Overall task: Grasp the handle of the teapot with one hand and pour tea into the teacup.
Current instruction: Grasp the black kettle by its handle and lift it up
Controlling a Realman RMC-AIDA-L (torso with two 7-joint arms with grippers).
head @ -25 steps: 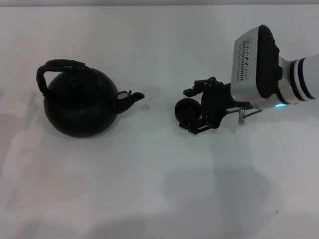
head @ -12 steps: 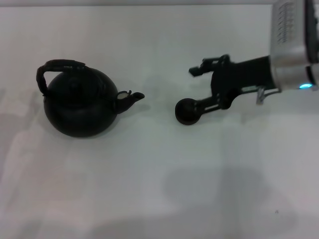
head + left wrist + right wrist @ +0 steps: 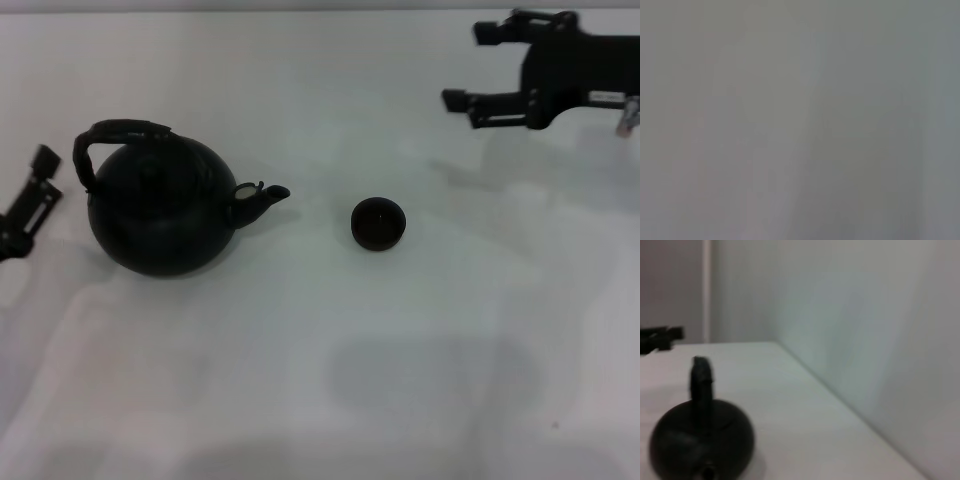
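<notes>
Overhead, right gripper point(image 3: 465, 65) raised far right of teacup point(image 3: 378, 223), jaws wide; left gripper point(image 3: 30, 205) beside teapot point(image 3: 160, 205), jaws unclear

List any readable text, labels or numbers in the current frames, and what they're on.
None readable.
A pale label patch on the right gripper body near the frame edge is too small to read.
The teapot, teacup and left gripper show no markings.
The left wrist view shows only a blank grey surface.

The right gripper point(image 3: 474, 68) hangs at the far right with its two fingers spread apart, empty. The left gripper point(image 3: 30, 200) shows partly at the left edge.
</notes>
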